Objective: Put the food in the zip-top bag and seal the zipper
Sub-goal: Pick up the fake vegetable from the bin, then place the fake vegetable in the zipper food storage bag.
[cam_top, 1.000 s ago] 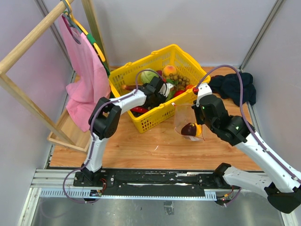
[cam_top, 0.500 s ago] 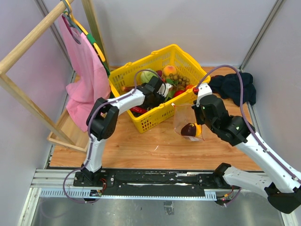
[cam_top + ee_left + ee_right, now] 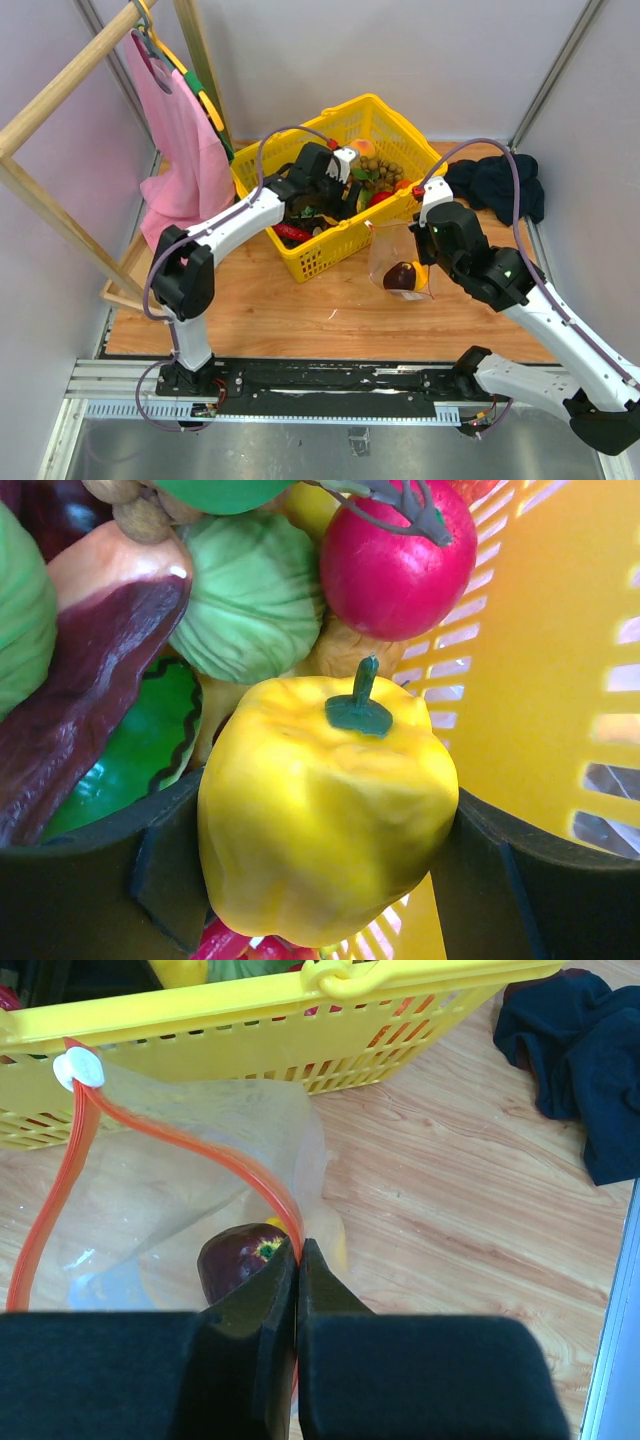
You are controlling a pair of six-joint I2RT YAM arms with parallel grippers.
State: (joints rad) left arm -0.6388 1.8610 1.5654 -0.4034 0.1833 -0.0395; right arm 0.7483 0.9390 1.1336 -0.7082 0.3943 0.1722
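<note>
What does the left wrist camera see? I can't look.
A yellow bell pepper sits gripped between two black jaws. Behind it, in the yellow basket, lie a green cabbage, a red fruit and a dark purple piece.

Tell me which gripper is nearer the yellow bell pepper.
Left. The left gripper clasps the yellow bell pepper inside the basket; the right gripper is outside the basket, pinching the zipper.
</note>
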